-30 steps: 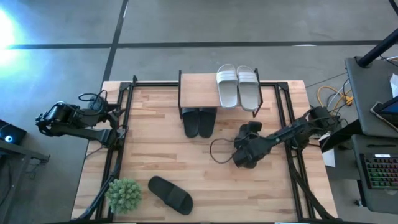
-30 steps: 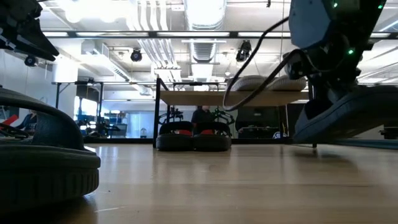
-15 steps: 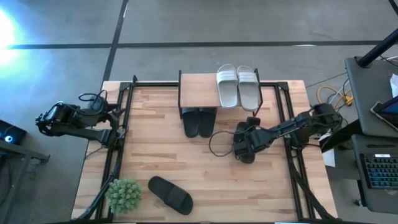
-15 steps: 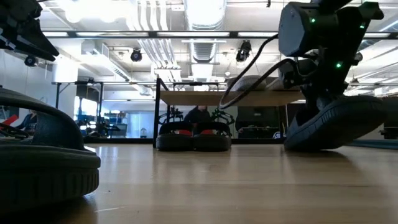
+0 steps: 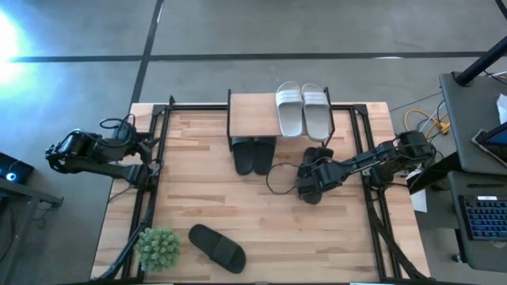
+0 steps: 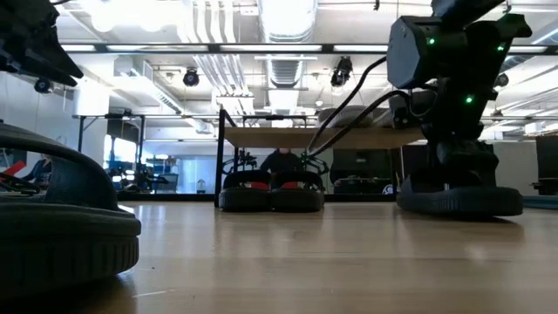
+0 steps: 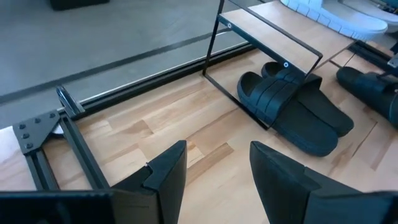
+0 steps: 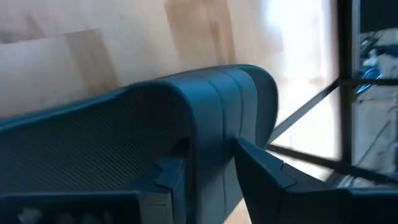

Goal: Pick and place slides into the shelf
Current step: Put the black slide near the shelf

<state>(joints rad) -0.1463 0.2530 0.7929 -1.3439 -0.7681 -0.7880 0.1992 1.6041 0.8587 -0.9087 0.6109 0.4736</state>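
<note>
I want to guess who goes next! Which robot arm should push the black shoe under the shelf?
Probably the right arm. Its gripper is just releasing a black slide, flat on the table just before the shelf. The left gripper waits open, above the table's left edge.

The setting is an industrial robotics lab. A light wooden butcher-block worktop (image 5: 261,214) in a black metal frame stands on a grey concrete floor (image 5: 261,28). Exposed ceiling ducts (image 6: 283,39) and strip lighting run overhead. A side desk carrying a backlit keyboard (image 5: 485,218) stands alongside.
</note>
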